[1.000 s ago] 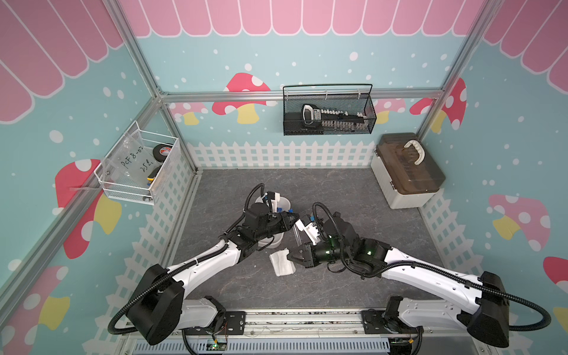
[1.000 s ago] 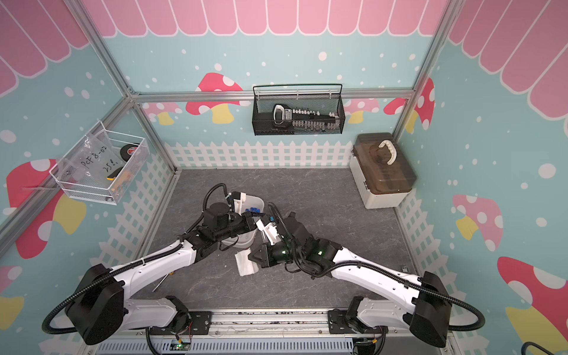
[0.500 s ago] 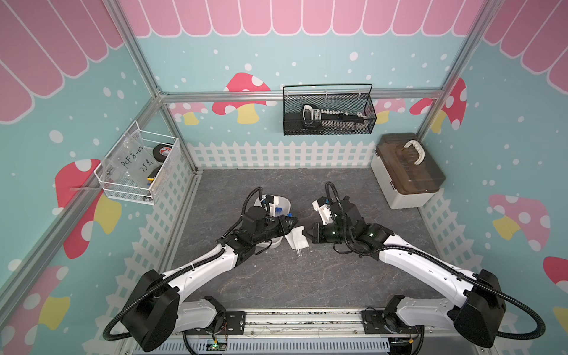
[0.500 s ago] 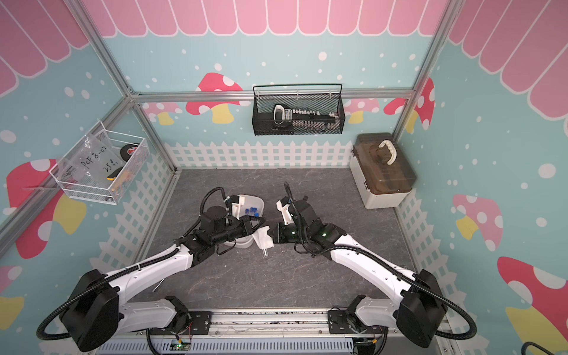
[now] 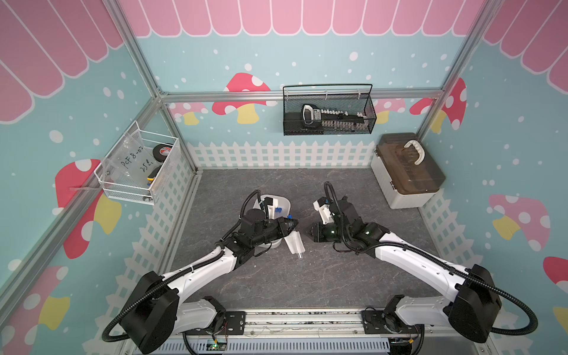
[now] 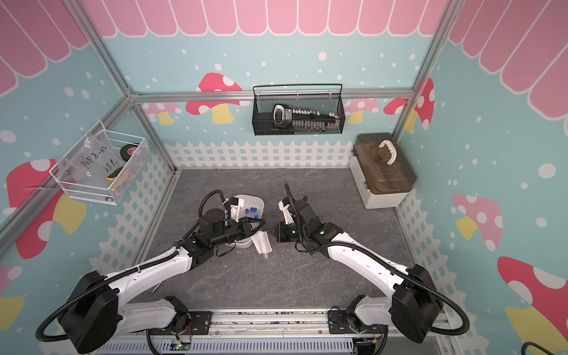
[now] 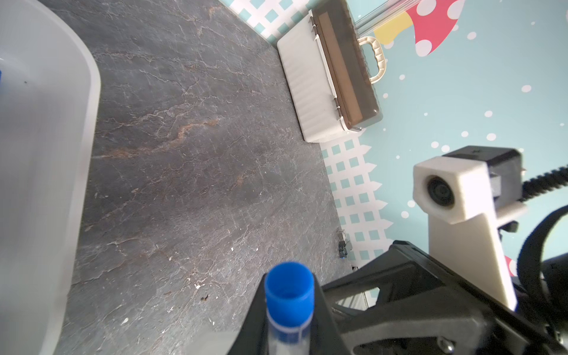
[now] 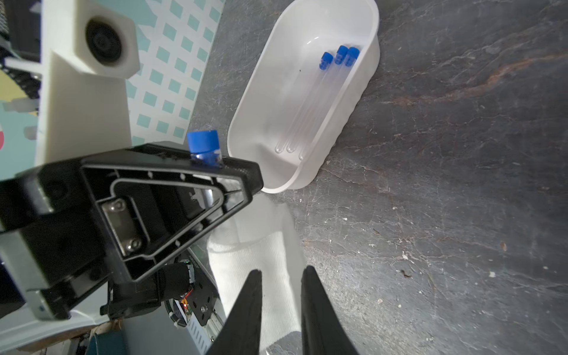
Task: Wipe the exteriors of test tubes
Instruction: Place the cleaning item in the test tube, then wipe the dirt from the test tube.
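My left gripper (image 5: pixel 292 222) (image 7: pixel 289 295) is shut on a clear test tube (image 7: pixel 287 338) just below its blue cap (image 7: pixel 289 285) (image 8: pixel 203 144). The tube slants down above the mat, and its lower end (image 5: pixel 299 255) (image 6: pixel 266 255) pokes out of the white cloth (image 5: pixel 294 242) (image 6: pixel 262 242) (image 8: pixel 255 261) wrapped round it. My right gripper (image 5: pixel 309 232) (image 6: pixel 275 232) (image 8: pixel 281 270) stands just right of the cloth, narrowly open and holding nothing. Three more capped tubes (image 8: pixel 310 101) lie in the white tray (image 5: pixel 284 204) (image 8: pixel 373 46) behind the left gripper.
A white box with a brown lid (image 5: pixel 405 172) sits at the back right corner. A black mesh basket (image 5: pixel 329 113) hangs on the rear wall and a white wire basket (image 5: pixel 138 166) on the left wall. A low picket fence rings the grey mat.
My right gripper slid back to the right with the cloth along the tube, then parted its fingers and let the cloth go. The left gripper kept its hold on the tube.
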